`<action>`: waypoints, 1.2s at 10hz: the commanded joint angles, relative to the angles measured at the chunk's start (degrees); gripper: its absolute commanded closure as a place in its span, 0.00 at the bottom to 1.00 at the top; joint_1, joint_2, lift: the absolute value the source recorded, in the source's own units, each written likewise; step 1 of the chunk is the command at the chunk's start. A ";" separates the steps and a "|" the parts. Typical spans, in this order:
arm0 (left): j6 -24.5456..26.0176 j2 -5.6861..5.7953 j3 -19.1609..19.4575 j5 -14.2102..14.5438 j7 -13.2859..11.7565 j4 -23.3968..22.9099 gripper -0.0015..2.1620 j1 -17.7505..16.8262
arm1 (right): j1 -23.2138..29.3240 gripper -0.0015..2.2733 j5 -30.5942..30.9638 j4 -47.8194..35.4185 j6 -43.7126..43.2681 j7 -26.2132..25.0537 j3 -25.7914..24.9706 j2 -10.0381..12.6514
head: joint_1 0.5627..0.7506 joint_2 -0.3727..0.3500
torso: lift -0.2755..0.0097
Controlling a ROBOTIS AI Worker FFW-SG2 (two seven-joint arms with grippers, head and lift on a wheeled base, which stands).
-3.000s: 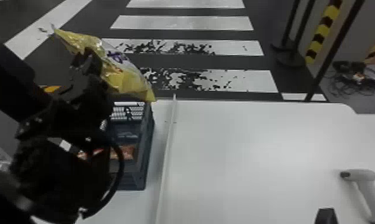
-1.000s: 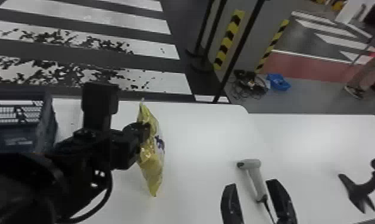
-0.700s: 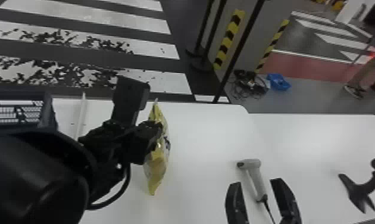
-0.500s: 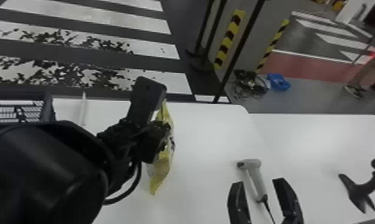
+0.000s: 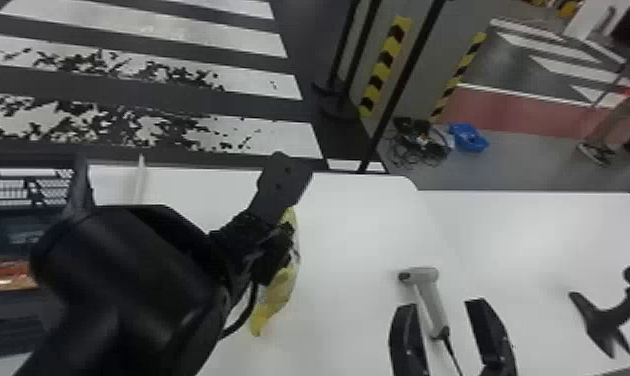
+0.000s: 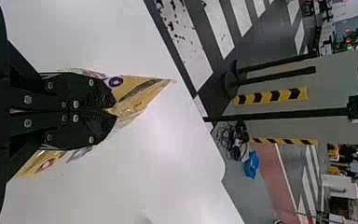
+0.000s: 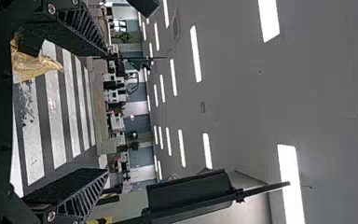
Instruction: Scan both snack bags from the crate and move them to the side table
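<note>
My left gripper (image 5: 279, 250) is over the white table, shut on the yellow snack bag (image 5: 280, 295), which hangs from its fingers. In the left wrist view the left gripper (image 6: 109, 112) pinches the bag (image 6: 137, 95), with bag material showing on both sides. The orange snack bag (image 5: 4, 270) lies in the dark crate (image 5: 81, 185) at the far left, partly behind the left arm. A grey scanner (image 5: 431, 300) lies on the table. My right gripper (image 5: 451, 310) stands open around the scanner's handle as seen from above; in the right wrist view the right gripper (image 7: 105, 112) has its fingers wide apart.
The main table (image 5: 349, 225) adjoins a side table (image 5: 529, 225) on the right. A black stand (image 5: 606, 320) is on its right part. A white strip (image 5: 140, 185) runs along the table beside the crate. Black posts and a blue bin (image 5: 468, 137) are on the floor beyond.
The head view has swung to the right. My left gripper has carried the yellow bag from above the crate rightward over the table, and its wrist has tilted. The right gripper has shifted slightly.
</note>
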 commanded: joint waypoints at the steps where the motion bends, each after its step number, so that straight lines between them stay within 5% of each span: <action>1: -0.17 -0.15 -0.93 -0.45 0.73 0.10 0.58 -0.05 | 0.10 0.05 -0.07 0.00 -0.14 0.00 -0.18 0.11 | 0.70 0.03 | 0.63; 2: -0.17 -0.15 -0.76 -0.37 0.65 -0.51 0.00 0.21 | 0.10 0.05 0.01 0.00 -0.14 0.00 -0.18 0.11 | 0.70 0.03 | 0.63; 10: -2.28 -0.15 1.88 -1.60 3.28 -8.69 0.00 3.02 | -0.07 0.05 0.36 0.09 -2.07 0.09 -0.18 0.02 | 0.70 0.03 | 0.63; 11: -2.28 1.23 3.81 -1.60 3.46 -12.38 0.00 5.22 | -0.07 0.05 0.54 0.00 -2.77 0.09 -0.18 -0.07 | 0.70 0.03 | 0.63; 12: -2.81 4.22 7.77 -1.33 3.46 -15.98 0.00 8.82 | -0.25 0.05 0.72 0.00 -2.60 0.09 -0.18 -0.16 | 0.70 0.03 | 0.63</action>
